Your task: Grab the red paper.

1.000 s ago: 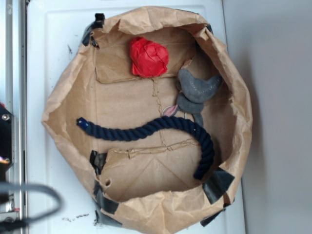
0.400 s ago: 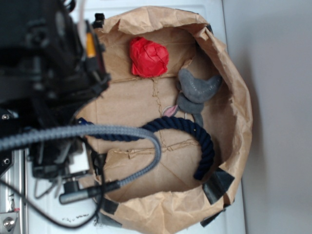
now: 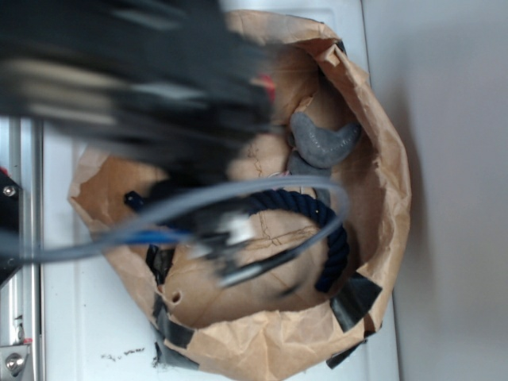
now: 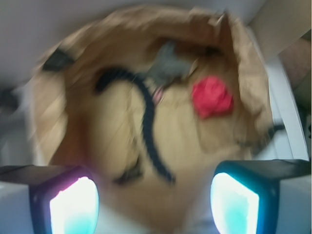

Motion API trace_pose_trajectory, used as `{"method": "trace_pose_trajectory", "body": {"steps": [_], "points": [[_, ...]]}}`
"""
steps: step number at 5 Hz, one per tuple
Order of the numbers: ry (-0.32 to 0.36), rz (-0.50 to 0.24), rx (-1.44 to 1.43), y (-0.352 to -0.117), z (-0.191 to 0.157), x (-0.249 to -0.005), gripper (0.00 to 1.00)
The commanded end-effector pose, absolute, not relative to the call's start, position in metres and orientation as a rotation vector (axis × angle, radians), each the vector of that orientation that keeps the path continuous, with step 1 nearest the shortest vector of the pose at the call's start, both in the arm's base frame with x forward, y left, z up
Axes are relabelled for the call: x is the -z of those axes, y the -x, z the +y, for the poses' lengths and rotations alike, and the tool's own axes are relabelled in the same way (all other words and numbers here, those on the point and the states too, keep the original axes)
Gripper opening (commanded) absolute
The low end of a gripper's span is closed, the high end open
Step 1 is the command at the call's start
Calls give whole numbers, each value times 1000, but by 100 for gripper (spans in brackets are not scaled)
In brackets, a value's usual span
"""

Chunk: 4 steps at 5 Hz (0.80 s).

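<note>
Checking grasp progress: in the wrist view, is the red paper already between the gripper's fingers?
No. The red paper lies inside the paper bag, well beyond the gripper, whose fingers hold nothing.

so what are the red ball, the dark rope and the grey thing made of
The bright red crumpled ball looks like matte paper, though motion blur softens its creases. The dark blue twisted rope seems to be soft woven fibre, with visible spiral strands. The grey stuffed toy appears to be felt-like fabric, matte, with stitching dots along its edge.
</note>
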<state>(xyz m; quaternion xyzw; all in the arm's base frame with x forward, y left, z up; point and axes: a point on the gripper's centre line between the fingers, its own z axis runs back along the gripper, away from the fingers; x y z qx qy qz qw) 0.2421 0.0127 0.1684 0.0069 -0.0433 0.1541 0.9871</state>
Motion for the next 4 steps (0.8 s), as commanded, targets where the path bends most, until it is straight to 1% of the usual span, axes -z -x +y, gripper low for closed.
{"method": "trace_pose_trajectory", "body": {"steps": [1, 3, 4], "points": [[12, -109, -656, -272, 34, -113, 100], [12, -109, -656, -272, 34, -113, 100], [30, -248, -800, -273, 44, -98, 100]]}}
